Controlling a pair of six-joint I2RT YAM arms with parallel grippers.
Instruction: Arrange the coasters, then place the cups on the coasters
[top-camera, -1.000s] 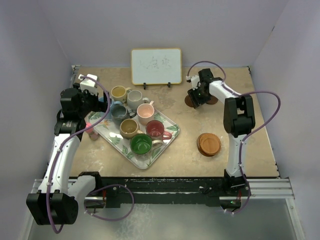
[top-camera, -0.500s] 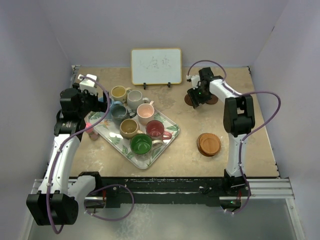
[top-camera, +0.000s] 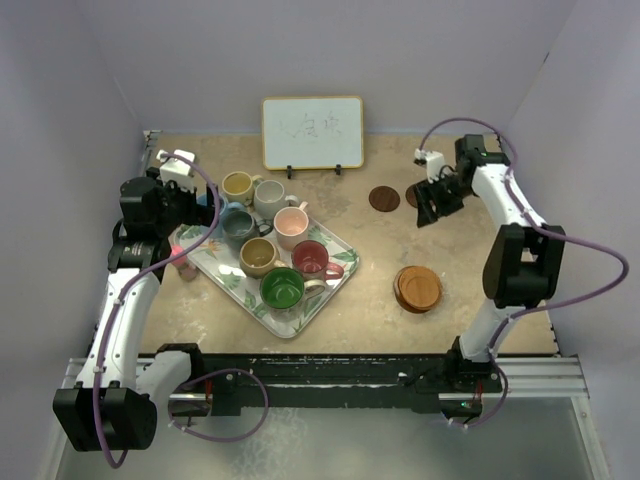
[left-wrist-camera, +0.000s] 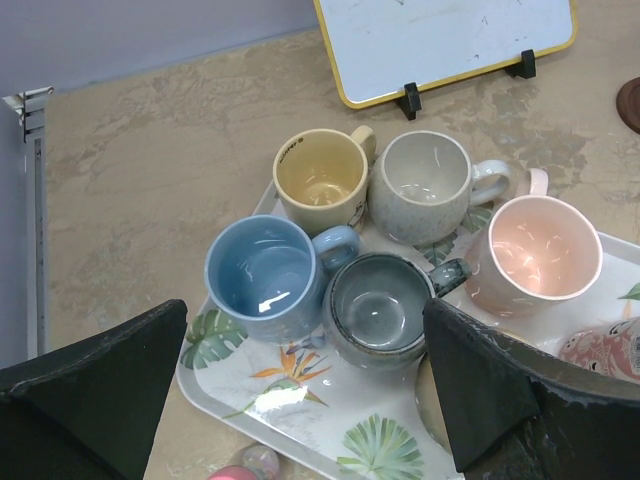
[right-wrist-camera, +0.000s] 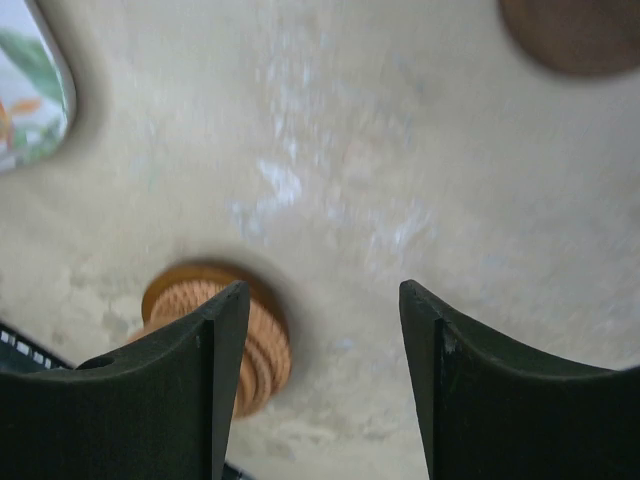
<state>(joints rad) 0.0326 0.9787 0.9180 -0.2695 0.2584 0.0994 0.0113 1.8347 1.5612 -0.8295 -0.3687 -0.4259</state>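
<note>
Plainly the right hand is empty: in its wrist view the two fingers stand apart with only bare counter between them. It hangs above the far right part of the counter. One dark coaster lies flat just to its left, not touching it. A second dark disc seems to sit at the hand's edge, but it is mostly hidden, so I cannot be sure of it.

The coming move, as I judge it, turns on the stack of coasters, light orange-brown. It lies nearward of this hand, back toward the arm's own base, with open counter between. In the wrist view the stack shows low beside the left finger, not between the fingers. Being round, the discs have no long axis. The top one lies flat, so a grip would come from above, across its width.

The right hand is much the nearer. The left hand is well off to the other side, with the leaf-patterned tray between it and the stack. Its fingers are spread wide and hold nothing. It hovers over the light blue cup and dark grey-blue cup, with the yellow cup, off-white cup and pink cup beyond. Every cup in view sits on the tray, none on a coaster. The whiteboard stands beyond both hands. Nothing appears to block the way to the stack.
</note>
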